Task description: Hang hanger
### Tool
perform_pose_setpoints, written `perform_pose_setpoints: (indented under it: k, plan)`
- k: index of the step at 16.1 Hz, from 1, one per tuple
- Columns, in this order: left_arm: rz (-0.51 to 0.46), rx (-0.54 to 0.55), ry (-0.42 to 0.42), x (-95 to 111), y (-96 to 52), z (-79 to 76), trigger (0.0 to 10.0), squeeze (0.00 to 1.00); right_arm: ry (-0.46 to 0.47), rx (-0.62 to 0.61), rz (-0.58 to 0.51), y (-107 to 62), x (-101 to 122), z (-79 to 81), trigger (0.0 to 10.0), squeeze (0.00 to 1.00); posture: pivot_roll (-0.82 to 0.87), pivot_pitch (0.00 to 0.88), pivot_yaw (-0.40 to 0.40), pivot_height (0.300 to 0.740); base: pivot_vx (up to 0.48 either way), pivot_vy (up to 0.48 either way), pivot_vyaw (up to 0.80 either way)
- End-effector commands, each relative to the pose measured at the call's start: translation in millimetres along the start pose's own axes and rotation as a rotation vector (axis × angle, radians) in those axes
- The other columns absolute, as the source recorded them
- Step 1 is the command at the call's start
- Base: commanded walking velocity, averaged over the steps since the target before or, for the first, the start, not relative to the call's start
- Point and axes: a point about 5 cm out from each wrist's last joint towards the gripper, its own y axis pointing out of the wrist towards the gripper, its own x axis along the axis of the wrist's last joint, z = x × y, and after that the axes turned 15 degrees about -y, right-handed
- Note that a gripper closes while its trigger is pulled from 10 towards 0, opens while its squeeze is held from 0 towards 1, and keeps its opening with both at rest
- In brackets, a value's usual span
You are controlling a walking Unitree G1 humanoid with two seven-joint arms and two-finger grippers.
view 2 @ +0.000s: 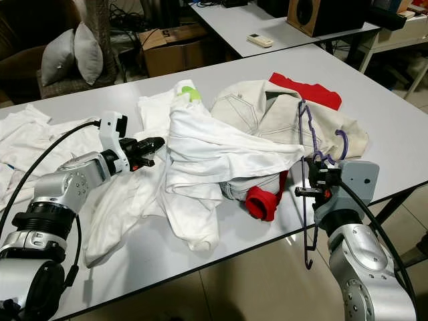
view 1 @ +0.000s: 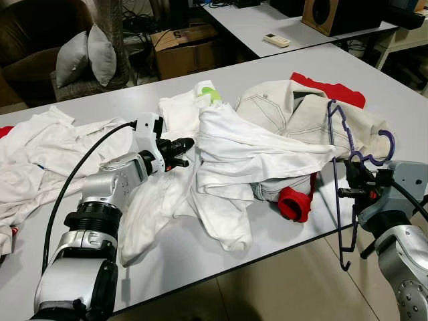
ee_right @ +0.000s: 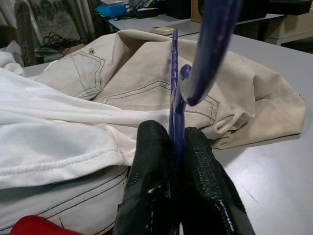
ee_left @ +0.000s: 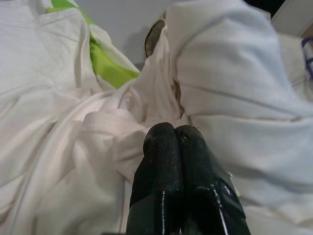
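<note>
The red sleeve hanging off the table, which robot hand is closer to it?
The right hand, holding the purple hanger just beside the red sleeve. The left hand is farther away, across the white clothes.

Head stereo pair looks down at table (view 1: 281, 73); wrist cams close along fingers (ee_left: 176, 147).

One hanger (view 1: 338, 177), two pillows (view 1: 87, 53)

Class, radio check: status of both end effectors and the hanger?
Right end effector shut on purple hanger at table edge. Left end effector shut, at white shirt.
</note>
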Motion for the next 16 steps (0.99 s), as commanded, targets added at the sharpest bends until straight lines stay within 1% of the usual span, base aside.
perform_pose_setpoints:
  k: [1, 2, 6, 7, 8, 9, 10, 11, 13, 14, 15, 16]
  plan:
    - [-0.038, -0.012, -0.012, 9, -1.9, -2.6, 0.0, 0.00, 0.004, 0.033, 0.012, 1.8, -2, 5.4, 10.0, 0.00, -0.05, 0.000, 0.094, 0.740, 0.000, 0.000, 0.00]
    - [-0.078, -0.016, -0.046, 15, -2.8, -3.1, 0.0, 0.00, 0.004, 0.035, 0.013, 1.9, -2, 5.6, 10.0, 0.00, -0.05, 0.000, 0.093, 0.740, 0.000, 0.000, 0.00]
    - [-0.141, -0.030, -0.069, 29, -4.9, -6.3, 0.0, 0.00, 0.002, 0.037, 0.012, 2.3, -2, 5.5, 10.0, 0.00, -0.05, 0.000, 0.093, 0.740, 0.000, 0.000, 0.00]
    - [-0.130, -0.029, -0.022, 31, -5.7, -7.0, 0.0, 0.00, 0.002, 0.039, 0.011, 2.6, -2, 5.7, 10.0, 0.00, -0.05, 0.000, 0.094, 0.740, 0.000, 0.000, 0.00]
    - [-0.119, -0.031, 0.006, 31, -5.9, -7.3, 0.0, 0.00, 0.002, 0.040, 0.011, 2.7, -2, 5.9, 10.0, 0.00, -0.05, 0.000, 0.094, 0.740, 0.000, 0.000, 0.00]
    - [-0.071, -0.002, 0.081, 24, -5.8, -4.4, 4.2, 0.00, 0.002, 0.043, 0.011, 2.7, -2, 6.5, 10.0, 0.00, -0.05, 0.000, 0.094, 0.740, 0.000, 0.000, 0.00]
    - [-0.047, 0.056, 0.127, 17, -6.7, 3.4, 10.0, 0.00, 0.001, 0.046, 0.011, 2.4, -2, 7.3, 10.0, 0.00, -0.06, 0.000, 0.098, 0.740, 0.000, 0.000, 0.00]
    - [-0.090, 0.082, 0.035, 15, -9.7, 10.5, 10.0, 1.00, 0.001, 0.046, 0.012, 1.9, -2, 7.4, 10.0, 0.00, -0.06, 0.000, 0.100, 0.740, 0.000, 0.000, 0.00]
    - [-0.104, 0.043, -0.060, 13, -11.9, 10.5, 10.0, 1.00, 0.000, 0.044, 0.013, 1.0, -3, 7.0, 10.0, 0.00, -0.06, 0.000, 0.099, 0.740, 0.000, 0.000, 0.00]
    - [-0.104, 0.034, -0.121, 9, -12.9, 11.7, 10.0, 1.00, -0.001, 0.047, 0.014, 0.3, -3, 7.3, 10.0, 0.00, -0.06, 0.000, 0.098, 0.740, 0.000, 0.000, 0.00]
    - [-0.094, 0.030, -0.161, 6, -13.3, 13.1, 10.0, 1.00, -0.001, 0.049, 0.015, 0.1, -4, 7.7, 10.0, 0.00, -0.06, 0.000, 0.097, 0.740, 0.000, 0.000, 0.00]
    - [-0.086, 0.024, -0.218, 2, -13.5, 14.9, 10.0, 1.00, -0.002, 0.051, 0.016, 0.0, -4, 8.2, 10.0, 0.00, -0.06, 0.000, 0.097, 0.740, 0.000, 0.000, 0.00]
